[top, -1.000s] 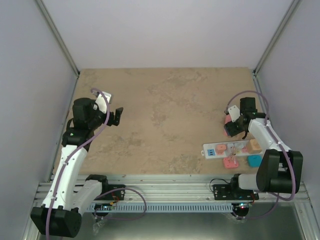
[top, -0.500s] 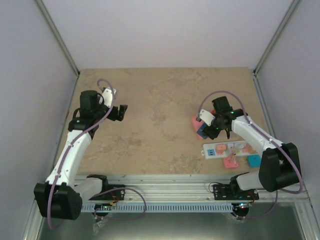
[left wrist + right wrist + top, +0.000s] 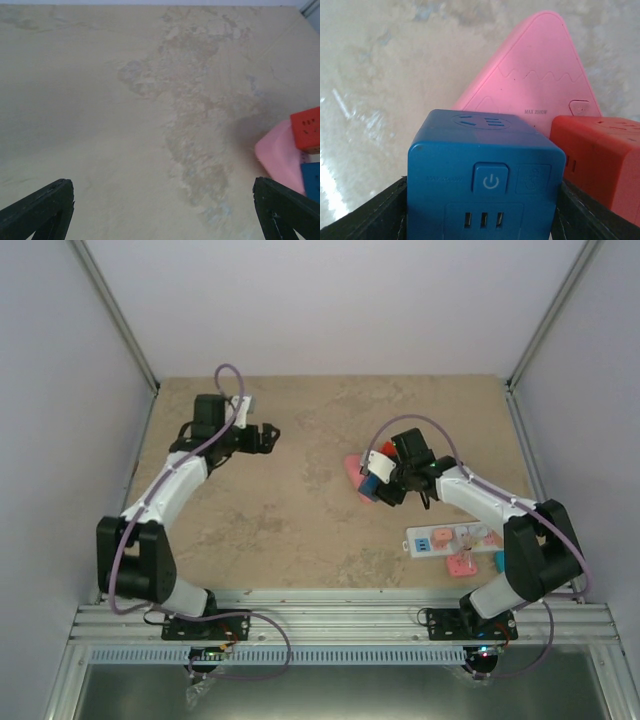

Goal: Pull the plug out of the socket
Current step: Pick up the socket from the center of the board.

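Blue cube plug: pinched in my right hand, still on the socket, not yet unplugged; left hand spread.

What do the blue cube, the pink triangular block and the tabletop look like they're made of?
The blue cube: likely moulded plastic, smooth satin finish, with crisp slots and a raised power button. The pink triangular block: likely matte plastic, with printed text and moulded wavy lines. The tabletop: mottled beige, stone-look, slight sheen; stone or laminate, cannot tell.
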`<act>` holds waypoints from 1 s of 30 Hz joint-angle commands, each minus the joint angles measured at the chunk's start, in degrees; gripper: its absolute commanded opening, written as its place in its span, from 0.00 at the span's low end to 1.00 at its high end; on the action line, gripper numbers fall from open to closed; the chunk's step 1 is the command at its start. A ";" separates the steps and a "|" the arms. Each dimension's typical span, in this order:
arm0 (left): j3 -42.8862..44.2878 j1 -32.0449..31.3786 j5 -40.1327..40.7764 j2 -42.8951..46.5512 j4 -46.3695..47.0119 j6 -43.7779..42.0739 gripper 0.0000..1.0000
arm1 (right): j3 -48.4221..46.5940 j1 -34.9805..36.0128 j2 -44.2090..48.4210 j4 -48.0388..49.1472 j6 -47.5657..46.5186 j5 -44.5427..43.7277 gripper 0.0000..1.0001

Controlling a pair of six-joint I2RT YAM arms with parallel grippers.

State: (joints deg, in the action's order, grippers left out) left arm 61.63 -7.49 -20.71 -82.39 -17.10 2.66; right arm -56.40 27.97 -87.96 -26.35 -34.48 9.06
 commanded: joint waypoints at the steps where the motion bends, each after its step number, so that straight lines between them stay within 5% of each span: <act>1: 4.52 -4.71 -2.91 -6.53 3.09 6.28 1.00 | 2.01 0.49 1.69 16.59 2.11 1.30 0.64; 13: 13.95 -11.14 -11.18 -23.84 11.78 19.14 1.00 | 12.19 0.42 4.96 34.53 5.15 3.51 0.65; 30: 8.88 -16.55 -15.29 -26.27 25.21 28.19 1.00 | 15.37 0.42 7.88 40.35 11.09 3.23 0.66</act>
State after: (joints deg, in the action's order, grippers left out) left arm 72.38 -24.08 -35.53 -107.83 4.89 28.80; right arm -40.86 28.16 -83.70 5.96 -24.36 12.62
